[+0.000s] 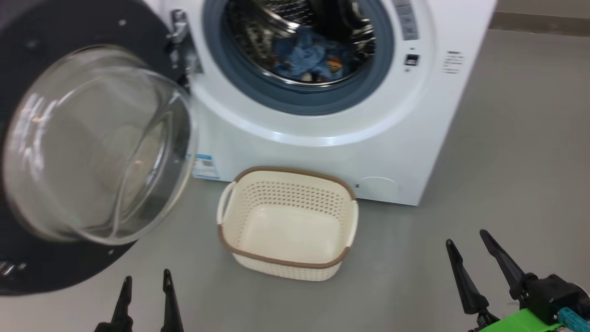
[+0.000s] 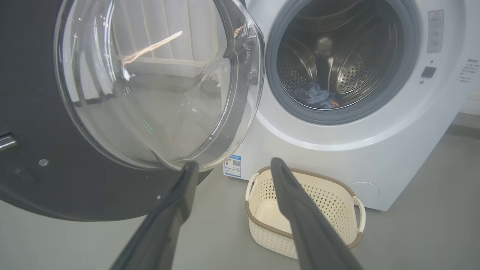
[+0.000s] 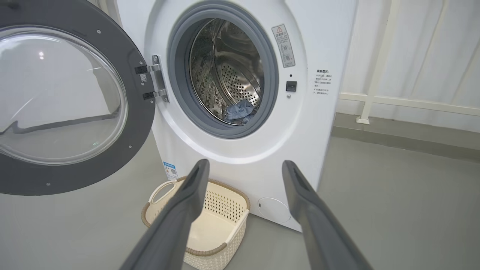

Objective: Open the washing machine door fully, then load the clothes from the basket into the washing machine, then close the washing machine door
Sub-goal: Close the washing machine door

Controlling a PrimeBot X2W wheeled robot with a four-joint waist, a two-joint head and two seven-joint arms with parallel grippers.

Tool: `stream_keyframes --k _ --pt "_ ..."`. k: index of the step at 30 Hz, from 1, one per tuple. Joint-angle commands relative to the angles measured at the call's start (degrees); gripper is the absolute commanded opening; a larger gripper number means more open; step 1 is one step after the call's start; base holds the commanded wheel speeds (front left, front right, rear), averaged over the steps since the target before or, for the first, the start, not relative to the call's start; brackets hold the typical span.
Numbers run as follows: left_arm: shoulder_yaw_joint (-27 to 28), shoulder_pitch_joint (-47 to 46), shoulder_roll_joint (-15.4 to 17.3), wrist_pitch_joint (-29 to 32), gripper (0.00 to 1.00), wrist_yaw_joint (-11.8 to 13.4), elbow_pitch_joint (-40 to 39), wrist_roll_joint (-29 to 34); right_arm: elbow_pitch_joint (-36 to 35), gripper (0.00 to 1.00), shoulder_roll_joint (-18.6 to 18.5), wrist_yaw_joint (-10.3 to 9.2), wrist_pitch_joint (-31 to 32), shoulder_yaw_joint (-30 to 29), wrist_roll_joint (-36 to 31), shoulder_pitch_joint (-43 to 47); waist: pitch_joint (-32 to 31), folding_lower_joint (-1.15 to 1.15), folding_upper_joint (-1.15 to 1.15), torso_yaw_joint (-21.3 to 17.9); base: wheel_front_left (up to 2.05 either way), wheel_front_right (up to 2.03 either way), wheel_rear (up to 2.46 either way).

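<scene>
Washing machine (image 1: 322, 152): the clothes (image 1: 304, 57) lie inside its drum. The basket (image 1: 286, 171): bare, on the floor just before the machine. Washing machine door (image 1: 97, 143): swung open beside the machine. My left gripper (image 1: 146, 275) and right gripper (image 1: 466, 237): spread wide, empty, short of the machine. Closing, likely next: press the door's black rim, not the glass, until it latches.

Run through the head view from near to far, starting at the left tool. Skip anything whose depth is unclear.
left tool → basket on the floor → washing machine front → clothes inside the drum. The open door is left out, since it swings across these depths.
</scene>
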Motion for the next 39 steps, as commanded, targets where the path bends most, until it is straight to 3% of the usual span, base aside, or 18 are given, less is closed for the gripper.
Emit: stream_keyframes --k 1,19,39 --pt "1.82 -1.98 0.54 -0.37 1.0 0.48 -1.82 0.16 -1.34 1.0 -1.15 0.09 -0.69 1.77 0.5 -2.58 0.44 0.0 0.0 4.34 0.0 0.0 0.0" --pt "1.39 -1.12 0.54 -0.37 1.0 1.48 -3.25 -0.91 -1.08 1.0 -2.98 0.09 -0.69 4.94 0.96 -4.59 1.43 0.0 0.0 15.8 0.0 0.0 0.0" --pt "0.83 -0.37 0.54 -0.37 1.0 3.14 -4.55 -2.45 -0.57 1.0 -3.72 0.09 -0.69 6.16 1.0 -4.71 1.8 0.0 0.0 18.49 0.0 0.0 0.0"
